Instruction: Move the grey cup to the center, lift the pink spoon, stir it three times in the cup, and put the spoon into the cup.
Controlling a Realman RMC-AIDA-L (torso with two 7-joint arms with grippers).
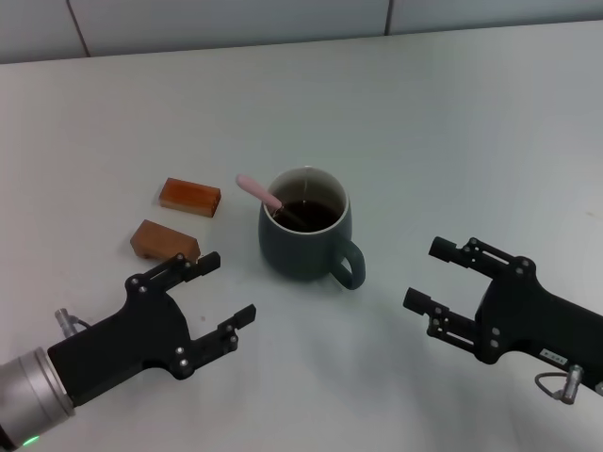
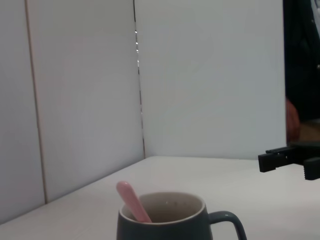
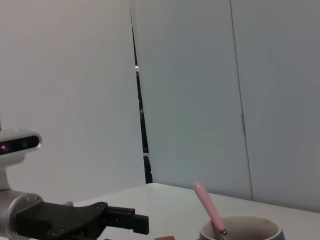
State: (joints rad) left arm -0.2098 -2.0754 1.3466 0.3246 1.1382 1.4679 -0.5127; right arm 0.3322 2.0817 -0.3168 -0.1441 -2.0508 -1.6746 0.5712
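Observation:
The grey cup (image 1: 304, 229) stands upright in the middle of the white table, handle toward the near right, dark liquid inside. The pink spoon (image 1: 258, 191) rests in it, its handle leaning out over the cup's left rim. The cup (image 2: 165, 220) and spoon (image 2: 133, 201) show in the left wrist view, and the cup (image 3: 242, 230) and spoon (image 3: 208, 208) in the right wrist view. My left gripper (image 1: 228, 290) is open, near and left of the cup, holding nothing. On the cup's near right, my right gripper (image 1: 429, 275) is open and empty too.
Two brown wooden blocks (image 1: 189, 196) (image 1: 165, 241) lie left of the cup, just beyond my left gripper. The table's far edge meets a panelled wall. The right gripper's fingers (image 2: 280, 159) appear far off in the left wrist view.

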